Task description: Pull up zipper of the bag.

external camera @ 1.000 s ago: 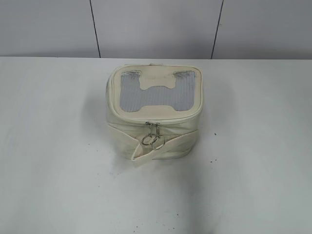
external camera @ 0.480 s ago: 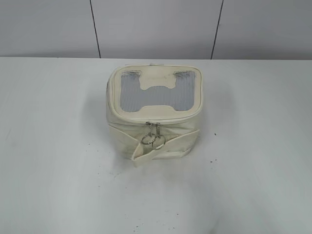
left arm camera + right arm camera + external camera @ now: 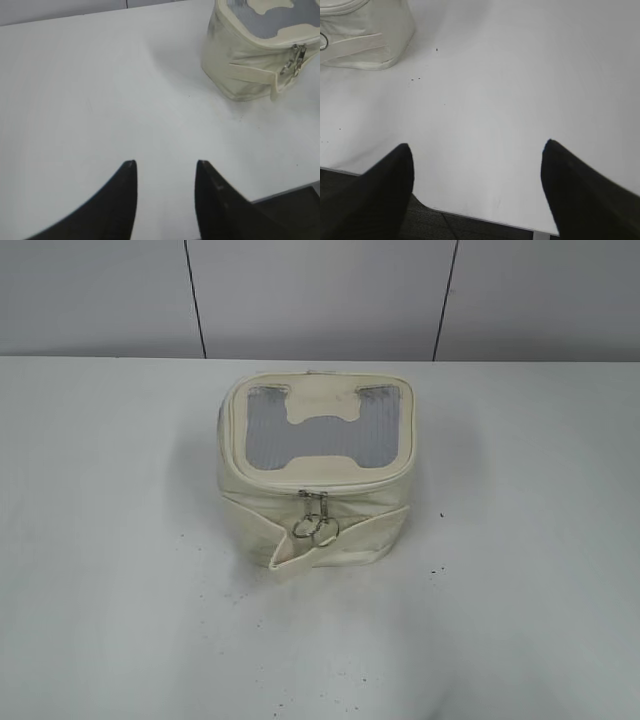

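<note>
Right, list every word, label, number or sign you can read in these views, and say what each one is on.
None can be read.
Bag: the bone-shaped patch on the lid shows no legible print; any embossing is too faint to tell.
Zipper pulls: no readable marking.
Table: only dark specks, no text.

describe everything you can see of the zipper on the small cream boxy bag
The cream zip track runs around the lid rim of the small boxy cream-white leatherette bag, which stands upright on the white table. It looks closed along the visible front and sides. Two small silver pulls ending in round metal rings hang side by side at the front middle, dangling over the flat cream strap. Neither gripper touches it; both are open, away from the bag.
</note>
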